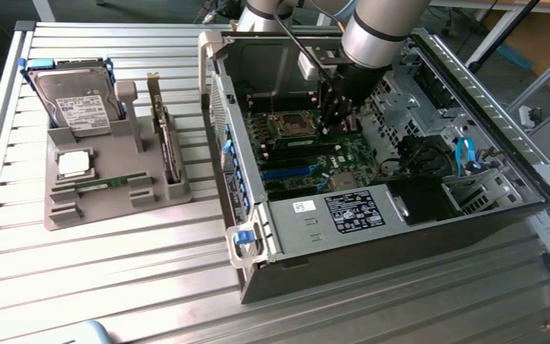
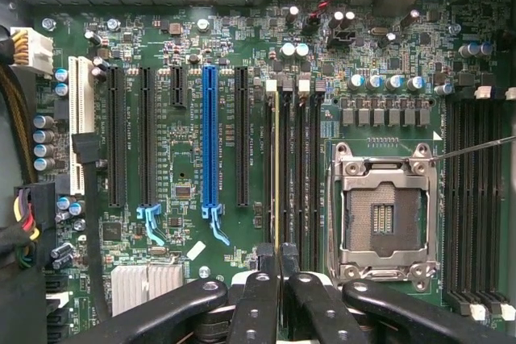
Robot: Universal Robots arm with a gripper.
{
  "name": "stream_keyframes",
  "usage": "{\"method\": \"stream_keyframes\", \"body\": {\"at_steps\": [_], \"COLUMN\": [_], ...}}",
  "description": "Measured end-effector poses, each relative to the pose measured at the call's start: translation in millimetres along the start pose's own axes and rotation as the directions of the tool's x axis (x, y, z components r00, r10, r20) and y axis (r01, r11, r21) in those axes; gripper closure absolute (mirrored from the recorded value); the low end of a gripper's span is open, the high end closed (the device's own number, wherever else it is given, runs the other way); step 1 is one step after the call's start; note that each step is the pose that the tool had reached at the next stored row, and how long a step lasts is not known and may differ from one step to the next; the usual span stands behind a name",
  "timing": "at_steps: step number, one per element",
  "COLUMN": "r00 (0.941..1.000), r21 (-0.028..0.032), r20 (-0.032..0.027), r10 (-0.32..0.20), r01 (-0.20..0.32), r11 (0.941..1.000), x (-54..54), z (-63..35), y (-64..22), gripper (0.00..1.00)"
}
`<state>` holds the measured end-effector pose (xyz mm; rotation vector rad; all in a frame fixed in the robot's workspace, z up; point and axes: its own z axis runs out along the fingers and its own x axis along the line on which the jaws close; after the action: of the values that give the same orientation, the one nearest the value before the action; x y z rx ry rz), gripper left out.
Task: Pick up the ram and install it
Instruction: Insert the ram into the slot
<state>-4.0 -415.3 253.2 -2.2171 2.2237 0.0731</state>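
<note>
I saw the gripper (image 2: 280, 271) clenched on the ram (image 2: 276, 167), which stood edge-on between its fingers at the memory slots (image 2: 300, 167), just beside the processor socket (image 2: 385, 207).

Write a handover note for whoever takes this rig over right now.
Gripper: shut on the ram, reaching down inside the open computer case.
Ram: seen edge-on, lined up along the memory slots beside the processor socket.
Done: ram picked up and brought to the motherboard.
Left: install not confirmed. I cannot tell whether the ram is pressed into its slot. It is not released.
Gray tray with the other parts sits to the exterior view's left of the case.
</note>
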Motion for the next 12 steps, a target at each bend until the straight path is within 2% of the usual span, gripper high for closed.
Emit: {"method": "stream_keyframes", "body": {"at_steps": [12], "r00": [1.0], "r21": [0.0004], "r20": [0.0], "r10": [0.0], "r01": [0.0], "r11": [1.0], "x": [-0.9], "z": [6.9], "y": [0.7], "gripper": [0.88]}}
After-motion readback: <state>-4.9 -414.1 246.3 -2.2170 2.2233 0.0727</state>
